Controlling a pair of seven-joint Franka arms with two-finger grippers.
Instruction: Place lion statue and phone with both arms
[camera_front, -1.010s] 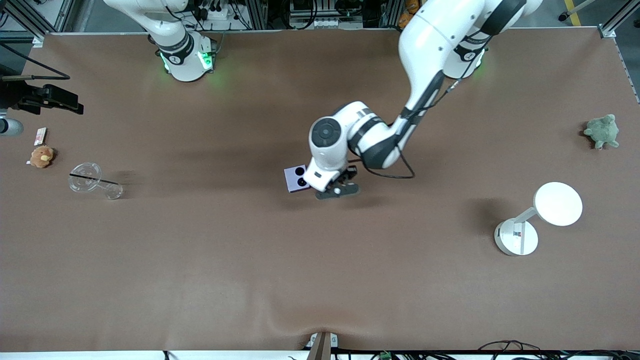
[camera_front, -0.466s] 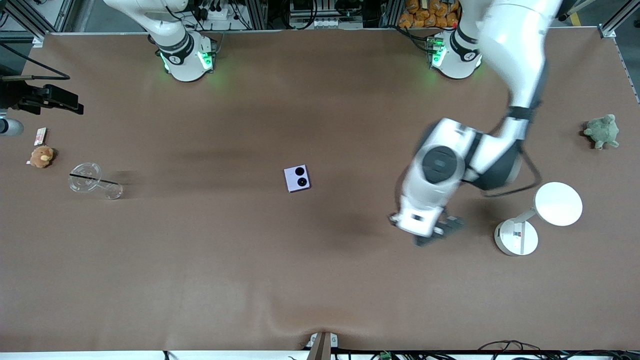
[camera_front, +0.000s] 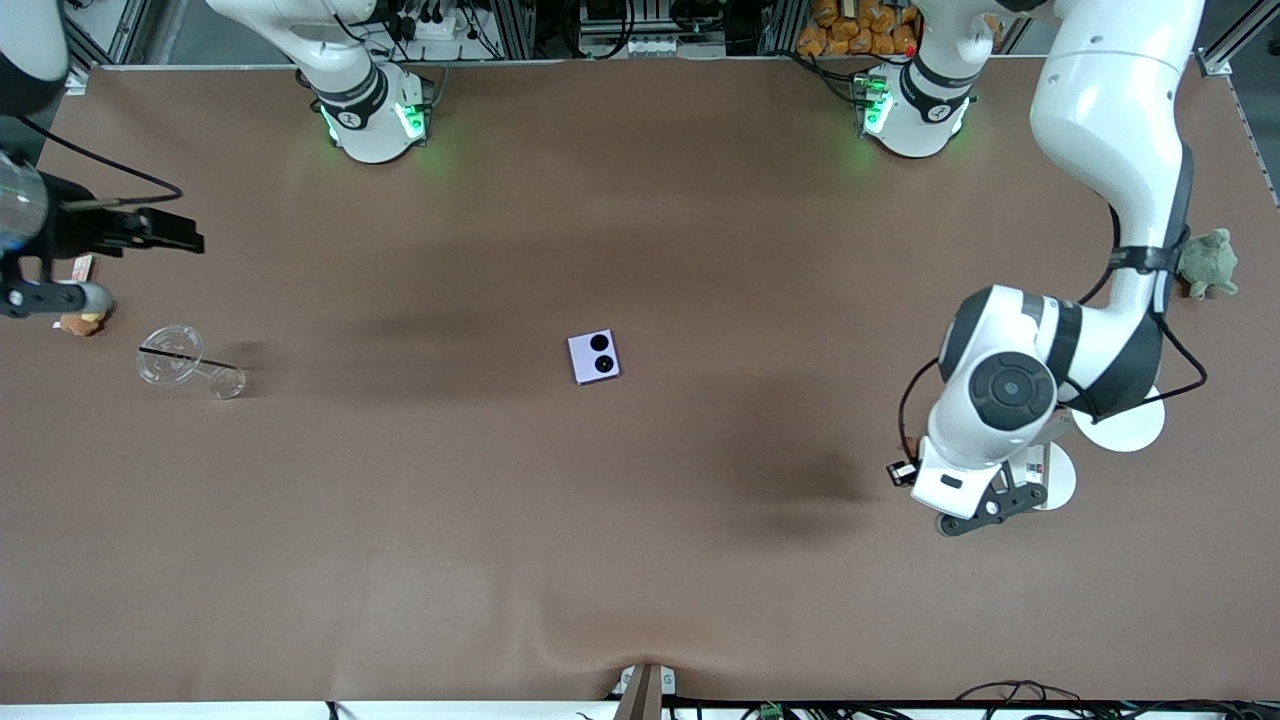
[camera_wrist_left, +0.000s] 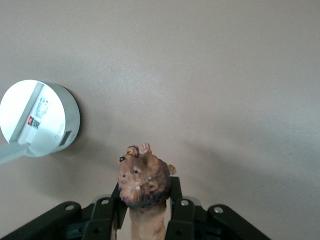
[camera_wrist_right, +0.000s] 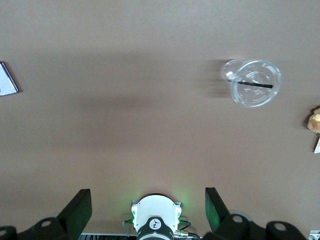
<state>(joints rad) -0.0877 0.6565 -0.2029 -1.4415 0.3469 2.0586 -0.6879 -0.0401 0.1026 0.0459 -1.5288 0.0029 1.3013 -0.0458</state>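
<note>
The lion statue (camera_wrist_left: 144, 182), brown with a darker mane, is clamped between the fingers (camera_wrist_left: 176, 197) of my left gripper (camera_wrist_left: 146, 196). In the front view that gripper (camera_front: 983, 508) hangs low over the table beside a white stand, and the hand hides the lion. The phone (camera_front: 594, 357), a pale-lavender square with two black circles, lies flat at the table's middle, and its corner shows in the right wrist view (camera_wrist_right: 7, 80). My right gripper (camera_front: 170, 234) is open and empty, high over the right arm's end of the table.
A white stand with a round base (camera_front: 1058, 478) and a disc (camera_front: 1125, 425) is beside the left gripper; the base also shows in the left wrist view (camera_wrist_left: 42, 119). A green plush toy (camera_front: 1207, 262) lies near the arm. A clear cup (camera_front: 183, 360), tan plush toy (camera_front: 82, 322) and small card (camera_front: 80, 267) lie under the right gripper.
My left arm swung away from the phone toward its own end of the table, carrying the lion to the white stand. The right hand came further into view. The phone stayed put.
</note>
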